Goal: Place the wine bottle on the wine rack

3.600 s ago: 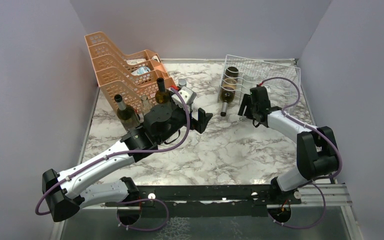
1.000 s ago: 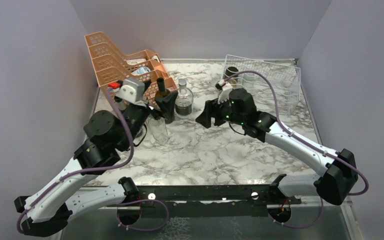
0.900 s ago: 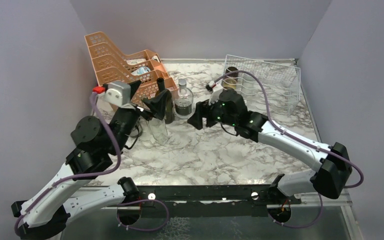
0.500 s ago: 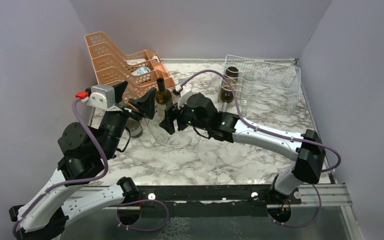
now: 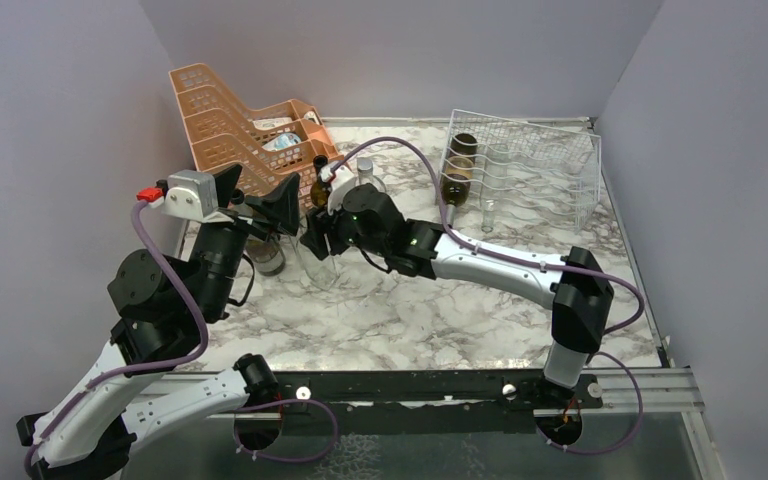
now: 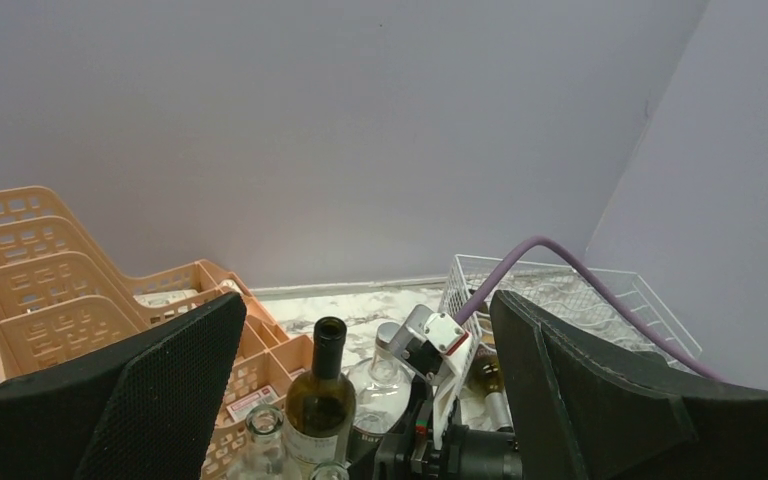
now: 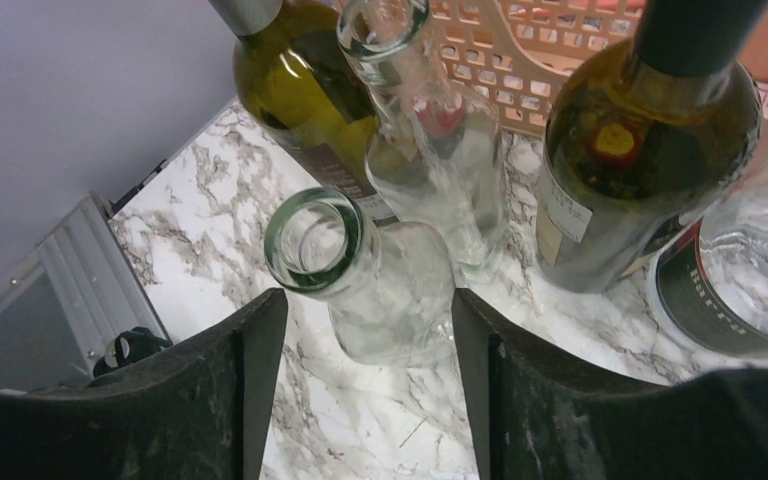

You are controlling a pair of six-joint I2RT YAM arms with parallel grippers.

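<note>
My right pincer [image 7: 368, 305] reaches across to the left half of the counter [image 5: 430, 310]. Its jaws stand apart, one on each side of the clear wine bottle [image 7: 390, 295]. Marble shows between one finger and the glass, so nothing is clamped. That bottle stands upright with its mouth open, the nearest of a huddle of bottles. Just behind it stand a slimmer clear bottle [image 7: 430, 160], a yellow-green bottle with a silver cap [image 7: 295, 85] and a dark green bottle [image 7: 640, 170]. A squat clear bottle with a dark label [image 7: 730, 280] is beside the dark green one. My left pincer [image 5: 257, 195] hangs above the huddle's left side, jaws spread wide and empty. Beyond the bottles, the orange trays [image 5: 222, 115] fill the far left corner. The wine rack [image 5: 545, 165] sits in the far right corner, well apart from the clear wine bottle, with a dark bottle [image 5: 457, 186] lying at its left end.
</note>
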